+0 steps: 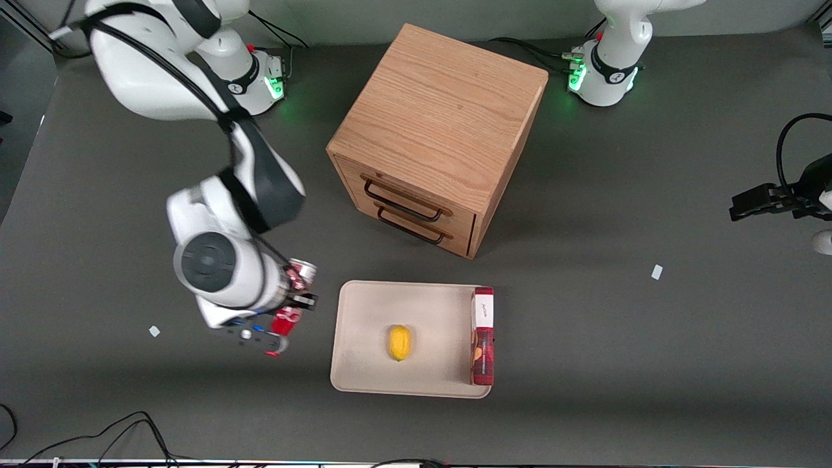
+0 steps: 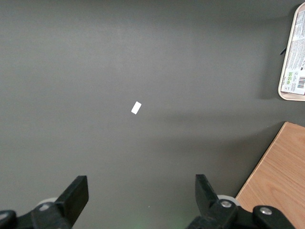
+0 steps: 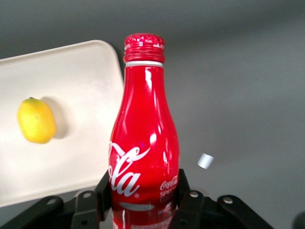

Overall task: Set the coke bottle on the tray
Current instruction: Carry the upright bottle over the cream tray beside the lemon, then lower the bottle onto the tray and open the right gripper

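My right gripper (image 1: 294, 304) is shut on the coke bottle (image 1: 292, 305), a red contoured bottle with white script. It holds the bottle tilted above the table, beside the tray (image 1: 370, 325) at the working arm's end of it. In the right wrist view the black fingers (image 3: 106, 187) press the lower body of the bottle (image 3: 145, 143), with its red cap pointing away. The cream-beige tray (image 3: 81, 86) lies below, its rounded corner next to the bottle's neck.
A yellow lemon (image 1: 400, 342) lies in the middle of the tray, also seen in the right wrist view (image 3: 35, 120). A red rectangular box (image 1: 482, 336) lies along the tray's edge toward the parked arm. A wooden two-drawer cabinet (image 1: 435, 136) stands farther from the front camera than the tray.
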`<control>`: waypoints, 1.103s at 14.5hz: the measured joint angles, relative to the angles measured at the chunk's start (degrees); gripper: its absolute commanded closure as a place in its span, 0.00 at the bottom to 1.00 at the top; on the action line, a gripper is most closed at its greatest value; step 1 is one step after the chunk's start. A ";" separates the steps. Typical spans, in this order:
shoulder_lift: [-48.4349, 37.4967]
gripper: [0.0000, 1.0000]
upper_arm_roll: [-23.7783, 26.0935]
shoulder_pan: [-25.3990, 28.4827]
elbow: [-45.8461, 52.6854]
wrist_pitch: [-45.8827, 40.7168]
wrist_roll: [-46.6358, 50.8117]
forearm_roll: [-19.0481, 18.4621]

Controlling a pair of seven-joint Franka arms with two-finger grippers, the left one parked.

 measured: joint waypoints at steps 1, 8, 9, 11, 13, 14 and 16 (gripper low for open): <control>2.08 1.00 -0.19 0.60 0.35 2.81 -0.16 -0.08; 11.68 1.00 -0.28 0.89 1.57 11.68 -12.34 -0.14; 12.40 1.00 -0.28 0.90 1.63 12.68 -12.78 -0.14; 13.54 1.00 -0.27 1.08 1.81 14.45 -12.97 -0.14; 14.26 1.00 -0.27 1.43 1.98 15.71 -12.94 -0.14; 14.54 1.00 -0.27 1.54 2.00 16.34 -12.79 -0.14; 15.05 1.00 -0.27 1.58 2.03 17.55 -12.65 -0.14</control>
